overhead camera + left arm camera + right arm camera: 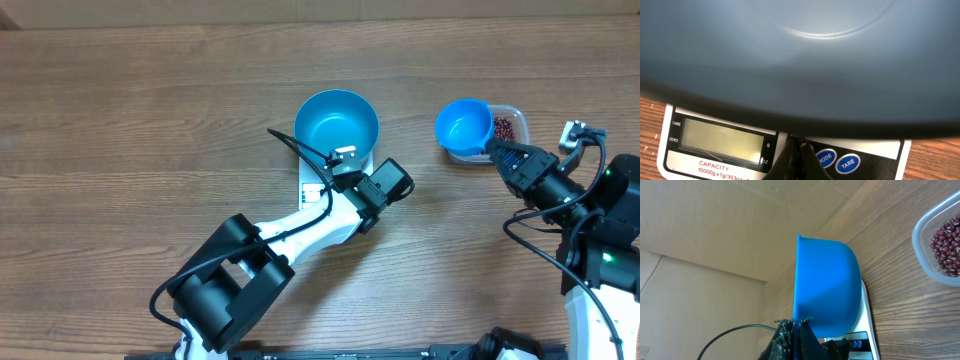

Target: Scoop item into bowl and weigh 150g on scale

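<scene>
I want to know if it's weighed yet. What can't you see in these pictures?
Reading on the scale: left wrist view shows no digits; overhead, too small and partly under the left arm.
Beans in the tub: right wrist view cuts them at the frame edge; overhead, the scoop covers part.
Bowl: a close blur in left wrist view.

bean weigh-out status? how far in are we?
Early. Done: bowl sits on the scale, empty. In hand: right gripper shut on the empty-looking scoop by the tub of beans; left gripper shut, tips at the scale's buttons, display blank. Left: all scooping and weighing.
</scene>
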Motion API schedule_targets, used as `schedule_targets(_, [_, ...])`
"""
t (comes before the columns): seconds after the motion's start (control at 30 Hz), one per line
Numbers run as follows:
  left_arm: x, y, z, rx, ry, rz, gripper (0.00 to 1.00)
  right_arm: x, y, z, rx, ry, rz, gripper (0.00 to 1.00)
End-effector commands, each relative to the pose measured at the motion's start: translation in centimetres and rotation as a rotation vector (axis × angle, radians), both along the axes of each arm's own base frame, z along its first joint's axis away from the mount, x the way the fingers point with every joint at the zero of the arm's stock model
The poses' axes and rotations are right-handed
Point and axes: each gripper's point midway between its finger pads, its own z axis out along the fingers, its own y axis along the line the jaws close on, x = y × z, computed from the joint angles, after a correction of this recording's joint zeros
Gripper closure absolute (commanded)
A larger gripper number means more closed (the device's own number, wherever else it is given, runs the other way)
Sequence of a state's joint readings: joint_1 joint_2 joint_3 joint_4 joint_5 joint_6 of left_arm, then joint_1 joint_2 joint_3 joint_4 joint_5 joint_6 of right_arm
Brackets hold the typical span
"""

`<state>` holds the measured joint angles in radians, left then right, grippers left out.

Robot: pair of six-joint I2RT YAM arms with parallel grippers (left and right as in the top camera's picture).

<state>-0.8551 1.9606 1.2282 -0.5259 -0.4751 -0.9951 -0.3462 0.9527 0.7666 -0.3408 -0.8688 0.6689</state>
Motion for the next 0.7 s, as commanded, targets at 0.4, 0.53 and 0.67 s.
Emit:
schedule_targets(0.4, [-0.62,0.21,-1.26,0.008,0.042,-0.016,0.96,-0.12,0.13,0.98,-0.013,-0.035,0.014,0.96])
schedule_targets(0.53, [-0.65,0.25,-1.31,0.01,0.044,-0.016,0.96,-0.13,0.14,0.98,-0.013,-0.035,0.015,0.96])
schedule_targets(0.67, [-0.76,0.34,-1.74,0.017,0.052,-0.015,0.96,-0.14,0.14,0.93,-0.012,-0.033,0.014,0.96])
